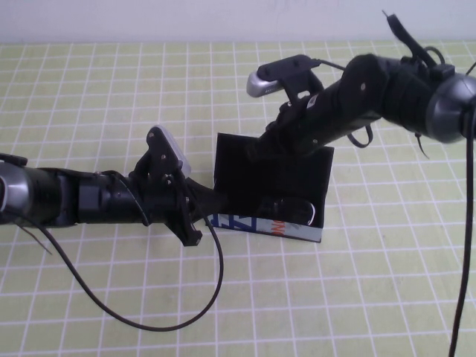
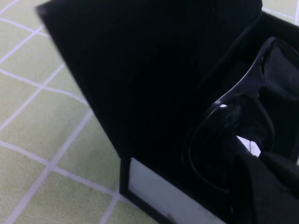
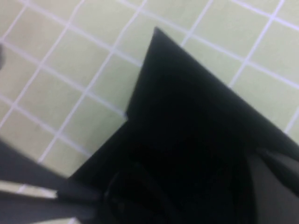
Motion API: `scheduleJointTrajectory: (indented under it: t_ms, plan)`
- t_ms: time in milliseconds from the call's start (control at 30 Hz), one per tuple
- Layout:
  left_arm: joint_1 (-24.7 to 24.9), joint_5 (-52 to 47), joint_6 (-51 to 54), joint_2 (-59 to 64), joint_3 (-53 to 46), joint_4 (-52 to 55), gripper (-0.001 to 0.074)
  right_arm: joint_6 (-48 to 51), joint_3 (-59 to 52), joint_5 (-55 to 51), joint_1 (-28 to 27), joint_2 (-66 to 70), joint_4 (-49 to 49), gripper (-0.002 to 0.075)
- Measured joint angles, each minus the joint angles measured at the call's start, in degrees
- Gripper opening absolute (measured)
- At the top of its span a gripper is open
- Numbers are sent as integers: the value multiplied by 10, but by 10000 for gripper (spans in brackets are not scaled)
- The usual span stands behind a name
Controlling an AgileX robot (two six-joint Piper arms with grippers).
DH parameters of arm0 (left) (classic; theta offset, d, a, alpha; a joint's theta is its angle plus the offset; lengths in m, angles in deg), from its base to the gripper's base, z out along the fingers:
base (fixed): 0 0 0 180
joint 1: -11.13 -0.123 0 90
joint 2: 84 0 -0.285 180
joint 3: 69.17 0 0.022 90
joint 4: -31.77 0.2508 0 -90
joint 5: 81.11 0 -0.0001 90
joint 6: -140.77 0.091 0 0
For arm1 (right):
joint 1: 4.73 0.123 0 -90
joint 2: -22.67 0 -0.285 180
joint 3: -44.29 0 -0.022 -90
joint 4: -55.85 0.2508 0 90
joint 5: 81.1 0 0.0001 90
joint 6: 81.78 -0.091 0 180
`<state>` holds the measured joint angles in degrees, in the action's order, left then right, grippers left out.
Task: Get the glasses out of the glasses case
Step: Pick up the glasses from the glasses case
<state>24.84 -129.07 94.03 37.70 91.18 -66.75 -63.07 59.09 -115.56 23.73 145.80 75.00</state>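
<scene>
The glasses case (image 1: 262, 226) lies at the table's middle with its black lid (image 1: 242, 160) standing open at the back. The white printed strip faces me. The black glasses (image 1: 294, 210) lie inside, toward the right end. My left gripper (image 1: 210, 207) is at the case's left end, at the box's edge. In the left wrist view the glasses (image 2: 233, 126) sit in the box beside the raised lid (image 2: 140, 70). My right gripper (image 1: 258, 149) reaches in from the upper right and is against the top of the lid, which fills part of the right wrist view (image 3: 196, 107).
The table is covered by a green cloth with a white grid (image 1: 335, 297). A black cable (image 1: 201, 297) from my left arm loops over the cloth in front of the case. The right arm's cables hang at the far right edge (image 1: 465, 223).
</scene>
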Motion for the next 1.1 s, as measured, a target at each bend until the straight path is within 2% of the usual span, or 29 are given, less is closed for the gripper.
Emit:
scheduleJointTrajectory:
  t_ms: [333, 633, 967, 1100]
  plan:
    - [0, 0, 0, 0, 0, 0, -4, -2, 107, -116, -29, 108, -6, -16]
    - [0, 0, 0, 0, 0, 0, -4, 9, 149, -181, -30, 105, -16, -18]
    - [0, 1, 0, 0, 0, 0, -4, 220, 168, -337, 18, 23, -37, -14]
    - [0, 1, 0, 0, 0, 0, -4, 297, 165, -356, 31, 23, -57, 55]
